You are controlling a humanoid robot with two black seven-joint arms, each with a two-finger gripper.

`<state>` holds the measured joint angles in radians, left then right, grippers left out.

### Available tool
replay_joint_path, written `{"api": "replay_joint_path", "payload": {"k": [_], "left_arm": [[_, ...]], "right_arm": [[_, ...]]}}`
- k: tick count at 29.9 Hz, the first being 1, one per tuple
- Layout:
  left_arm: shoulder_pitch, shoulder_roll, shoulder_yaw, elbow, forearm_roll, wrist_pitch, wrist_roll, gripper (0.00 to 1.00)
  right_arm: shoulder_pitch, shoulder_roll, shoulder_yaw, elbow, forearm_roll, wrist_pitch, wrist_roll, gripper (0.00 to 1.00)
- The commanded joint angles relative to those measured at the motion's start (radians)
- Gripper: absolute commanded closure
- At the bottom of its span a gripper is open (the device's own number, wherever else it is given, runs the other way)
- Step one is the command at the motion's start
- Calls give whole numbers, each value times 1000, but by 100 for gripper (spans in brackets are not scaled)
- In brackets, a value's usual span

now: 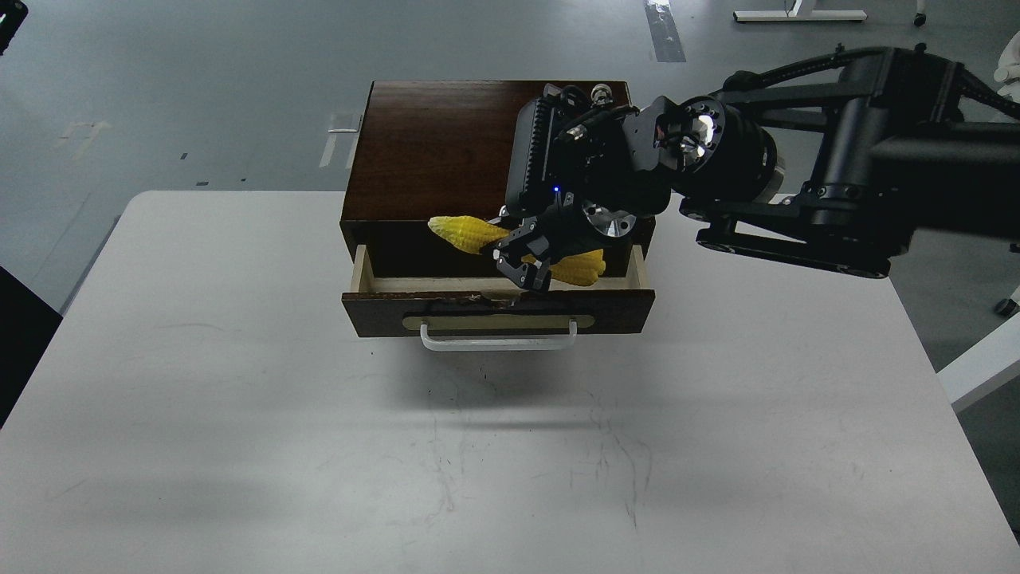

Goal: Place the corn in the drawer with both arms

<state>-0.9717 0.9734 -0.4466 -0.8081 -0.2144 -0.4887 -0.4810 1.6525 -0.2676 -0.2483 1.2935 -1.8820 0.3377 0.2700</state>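
The dark brown wooden box [434, 147] stands at the far middle of the white table. Its shallow drawer [498, 309] is pulled open toward me, showing a pale interior, a chipped front top edge and a white bar handle [498, 341]. My right arm reaches in from the right. Its gripper [524, 261] is shut around the middle of the yellow corn [470, 233], holding it crosswise just above the open drawer. The corn's tapered tip points left; its thick end shows right of the fingers. My left gripper is out of view.
The white table [239, 399] spreads wide in front of and beside the box, with faint scuff marks near its middle. Grey floor lies beyond it. A white table edge [980, 367] stands at the right.
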Motion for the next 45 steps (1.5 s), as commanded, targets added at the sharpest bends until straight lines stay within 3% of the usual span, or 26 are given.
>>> {"api": "replay_joint_path", "payload": {"k": [1,2,3,15,21,23,28,35,45], "left_arm": [[-1,7,-3,0,1,0,2,2],[1,5,-4,0,1,0,2,2],[-1,5,-4,0,1,0,2,2],[-1,11,-4,1,3,0,5,2],[5,10,-3,6,3,0,1,2],[7,4,-1,13,1,0,-2,2],[16,-16,3,13,0,0,-5,2],[30,-137,-1,84,-8,0,4,2],[31,-257,-4,184,-11,0,25,2]], "right_arm": [[1,1,-2,3,0,0,0,32],[1,1,0,3,0,0,0,14],[3,1,0,4,0,0,0,10],[3,-24,72,4,81,-6,-2,2],[-5,-79,247,-43,542,3,-12,0],[-14,-142,317,-78,770,1,-12,0],[-45,-278,349,-109,1056,-16,-12,0],[-259,-358,585,-210,1654,-17,0,0],[-566,-346,935,-459,2000,-16,-3,0]]}}
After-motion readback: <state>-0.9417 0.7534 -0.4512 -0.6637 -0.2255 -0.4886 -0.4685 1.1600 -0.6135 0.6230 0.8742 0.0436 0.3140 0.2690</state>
